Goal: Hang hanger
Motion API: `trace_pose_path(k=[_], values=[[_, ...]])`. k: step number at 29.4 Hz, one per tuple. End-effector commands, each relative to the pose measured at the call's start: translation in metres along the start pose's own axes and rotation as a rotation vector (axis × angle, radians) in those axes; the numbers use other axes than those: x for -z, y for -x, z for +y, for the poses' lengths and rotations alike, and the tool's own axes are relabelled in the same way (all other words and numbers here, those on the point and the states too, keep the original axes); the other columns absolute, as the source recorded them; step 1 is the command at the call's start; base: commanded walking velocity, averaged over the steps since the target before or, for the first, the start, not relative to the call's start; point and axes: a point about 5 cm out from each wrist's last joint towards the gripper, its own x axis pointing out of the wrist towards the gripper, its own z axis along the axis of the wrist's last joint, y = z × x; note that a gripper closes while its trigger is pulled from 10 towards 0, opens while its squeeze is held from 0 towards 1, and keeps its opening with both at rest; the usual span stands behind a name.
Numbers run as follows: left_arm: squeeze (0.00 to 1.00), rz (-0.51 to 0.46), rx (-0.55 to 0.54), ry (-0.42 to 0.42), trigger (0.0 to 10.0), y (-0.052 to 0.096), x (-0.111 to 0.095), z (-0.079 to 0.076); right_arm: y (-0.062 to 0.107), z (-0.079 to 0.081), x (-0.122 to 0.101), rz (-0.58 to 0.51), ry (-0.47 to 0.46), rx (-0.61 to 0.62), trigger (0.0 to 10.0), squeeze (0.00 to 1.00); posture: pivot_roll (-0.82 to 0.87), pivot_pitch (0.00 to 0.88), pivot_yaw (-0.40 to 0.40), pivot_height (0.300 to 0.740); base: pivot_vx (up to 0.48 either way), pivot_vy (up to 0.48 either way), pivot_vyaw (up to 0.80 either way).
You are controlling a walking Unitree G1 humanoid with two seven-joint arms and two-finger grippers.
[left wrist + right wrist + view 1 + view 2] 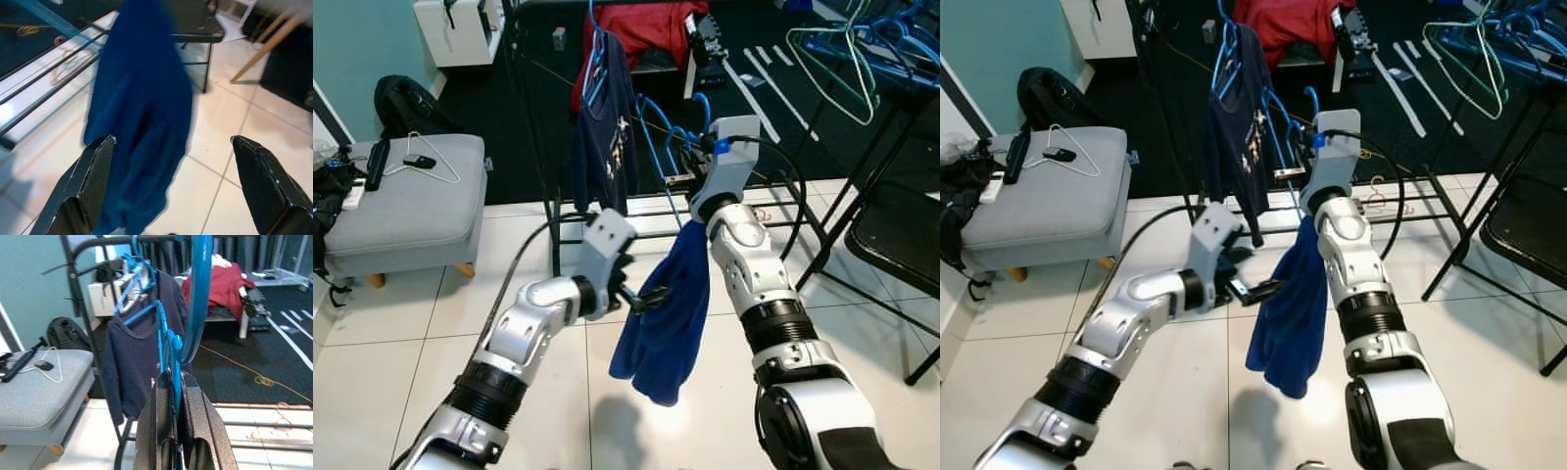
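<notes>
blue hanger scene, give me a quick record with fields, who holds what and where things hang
right claw: shut on blue hanger, raised near the rack
blue shirt: draped from that hanger, hanging above the tiled floor
left claw: open, facing the blue shirt, not touching it
clothes rack: holds a dark shirt on another blue hanger
grey stool: on robot's left, white hanger on top

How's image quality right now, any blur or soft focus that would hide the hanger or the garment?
Left wrist view: blue garment smeared and soft, left gripper fingers sharper. Right wrist view: blue hanger close up and slightly soft, right gripper shut on it, rack behind readable. Eye views: evenly lit, mostly sharp, garment's shadow on the tiled floor.
</notes>
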Motion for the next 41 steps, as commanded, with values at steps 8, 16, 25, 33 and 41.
trace_pose_path(k=[8, 16, 25, 33, 41], values=[[0.00, 0.067, -0.109, -0.030, 10.0, -0.015, 0.004, -0.005, -0.006, 0.006, -0.008, -0.045, -0.006, 0.002, 10.0, 0.00, -0.02, 0.177, 0.004, 0.740, 0.000, 0.000, 0.00], [0.00, 0.060, -0.221, -0.008, 10.0, -0.029, -0.002, 0.000, -0.009, 0.012, -0.010, -0.061, -0.018, -0.005, 10.0, 0.00, -0.03, 0.171, -0.002, 0.740, 0.000, 0.000, 0.00], [0.00, 0.073, -0.167, 0.082, 10.0, -0.045, -0.007, -0.009, -0.012, 0.018, -0.013, -0.070, -0.026, -0.023, 10.0, 0.00, -0.04, 0.172, -0.008, 0.740, 0.000, 0.000, 0.00], [0.00, 0.016, -0.137, 0.291, 10.0, -0.059, -0.019, -0.019, -0.013, 0.020, -0.015, -0.076, -0.029, -0.033, 10.0, 0.00, -0.04, 0.181, -0.016, 0.740, 0.000, 0.000, 0.00], [0.00, 0.003, -0.128, 0.316, 10.0, -0.060, -0.021, -0.020, -0.014, 0.020, -0.016, -0.076, -0.030, -0.035, 10.0, 0.00, -0.04, 0.186, -0.018, 0.740, 0.000, 0.000, 0.00]])
